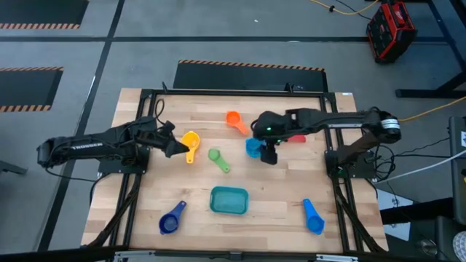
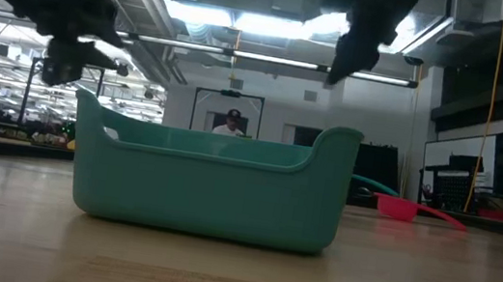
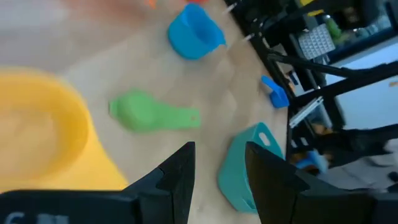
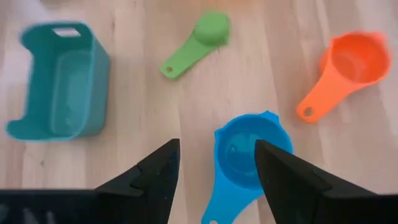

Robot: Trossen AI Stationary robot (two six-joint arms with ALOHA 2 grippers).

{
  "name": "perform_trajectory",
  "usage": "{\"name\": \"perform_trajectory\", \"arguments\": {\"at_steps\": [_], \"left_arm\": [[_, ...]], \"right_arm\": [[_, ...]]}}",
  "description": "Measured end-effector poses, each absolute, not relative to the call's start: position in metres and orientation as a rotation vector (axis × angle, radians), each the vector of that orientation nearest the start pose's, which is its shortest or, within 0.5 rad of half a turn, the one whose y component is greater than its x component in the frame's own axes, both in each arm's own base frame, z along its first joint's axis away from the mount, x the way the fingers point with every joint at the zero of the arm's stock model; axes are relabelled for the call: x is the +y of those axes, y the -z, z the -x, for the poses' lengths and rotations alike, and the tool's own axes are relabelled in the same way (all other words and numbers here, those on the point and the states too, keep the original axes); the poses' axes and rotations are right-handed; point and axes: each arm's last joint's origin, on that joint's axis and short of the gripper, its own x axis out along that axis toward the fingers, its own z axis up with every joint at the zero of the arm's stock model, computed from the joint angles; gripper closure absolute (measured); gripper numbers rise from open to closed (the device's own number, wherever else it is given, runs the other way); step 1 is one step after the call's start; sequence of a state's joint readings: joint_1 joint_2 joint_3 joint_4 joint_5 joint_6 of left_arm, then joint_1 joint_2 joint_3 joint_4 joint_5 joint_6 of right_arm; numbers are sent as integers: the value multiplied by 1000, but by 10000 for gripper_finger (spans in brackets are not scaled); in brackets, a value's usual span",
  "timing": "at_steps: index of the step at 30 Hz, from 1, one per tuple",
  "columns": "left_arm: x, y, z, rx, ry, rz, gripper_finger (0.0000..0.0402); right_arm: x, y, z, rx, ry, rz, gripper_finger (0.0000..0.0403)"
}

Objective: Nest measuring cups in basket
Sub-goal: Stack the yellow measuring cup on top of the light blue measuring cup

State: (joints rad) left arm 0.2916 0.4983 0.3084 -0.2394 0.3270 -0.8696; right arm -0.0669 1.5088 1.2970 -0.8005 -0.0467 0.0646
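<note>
One light blue cup lies beneath the right pincer, fingers spread apart.

Seven measuring cups lay on the counter: one each of orange, red, yellow, green, light blue, blue and dark blue. One basket sat among them.

Both arms are matte black, built of slim jointed segments. The left arm carries pale lettering along its forearm, too small to read for certain. The right arm shows a small green light near its wrist and a silver-ringed joint at its elbow. Each ends in two flat, dark, tapered fingers.
</note>
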Motion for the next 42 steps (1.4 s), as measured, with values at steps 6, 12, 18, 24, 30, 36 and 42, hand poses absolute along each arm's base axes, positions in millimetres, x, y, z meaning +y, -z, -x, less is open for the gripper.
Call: {"name": "perform_trajectory", "arguments": {"at_steps": [6,12,18,24,30,36,42], "left_arm": [[23,-194,-109,495,-247,1171,268],[24,-183,-101,563,-428,1190,268],[26,-179,-102,581,-507,1155,268],[27,-175,-105,621,-536,1155,268],[29,-172,-112,641,-547,1157,268],[31,-168,-119,660,-558,1160,268],[32,-162,-125,704,-576,1175,268]], "right_arm": [[-18,-293,-284,952,44,-103,192],[-17,-266,-276,896,52,-121,192],[-16,-252,-277,850,27,-123,192],[-16,-252,-280,805,12,-124,192],[-16,-254,-283,768,1,-97,192],[-17,-255,-283,757,0,-95,192],[-16,-255,-283,757,-1,-94,192]]}}
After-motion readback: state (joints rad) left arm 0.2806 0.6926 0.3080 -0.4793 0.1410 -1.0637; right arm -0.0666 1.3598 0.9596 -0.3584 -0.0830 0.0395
